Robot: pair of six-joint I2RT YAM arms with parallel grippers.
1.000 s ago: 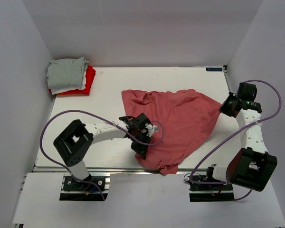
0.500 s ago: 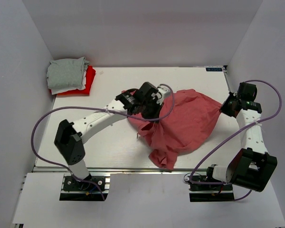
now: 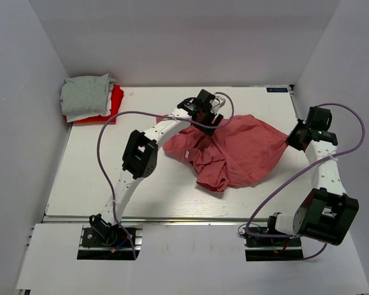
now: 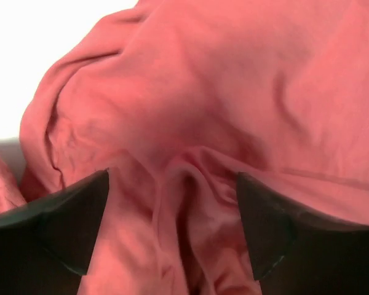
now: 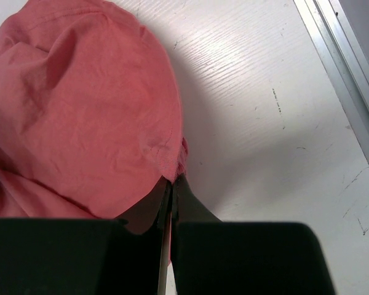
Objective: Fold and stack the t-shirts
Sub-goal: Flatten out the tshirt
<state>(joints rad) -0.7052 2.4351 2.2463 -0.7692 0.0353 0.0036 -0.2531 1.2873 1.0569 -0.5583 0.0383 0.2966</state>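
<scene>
The salmon-pink t-shirt (image 3: 243, 150) lies bunched in the middle of the table, its near part folded over toward the back. My left gripper (image 3: 206, 114) hovers over the shirt's far left part. In the left wrist view the left gripper (image 4: 172, 230) is open, its dark fingers (image 4: 74, 224) wide apart above loose wrinkled cloth (image 4: 234, 92). My right gripper (image 3: 293, 139) is at the shirt's right corner. The right wrist view shows the right gripper (image 5: 172, 179) shut on the hem of the pink shirt (image 5: 80, 104).
A folded stack sits at the back left corner: a light grey shirt (image 3: 86, 92) on top, a white one (image 3: 85, 115) under it, and a bright red one (image 3: 115, 103) at the bottom. The table's metal edge rail (image 5: 350, 80) runs close to the right gripper.
My left arm swung from the near side to the far side, dragging the shirt's near edge up and over, then opened its jaws. The right gripper kept its hold and place.
</scene>
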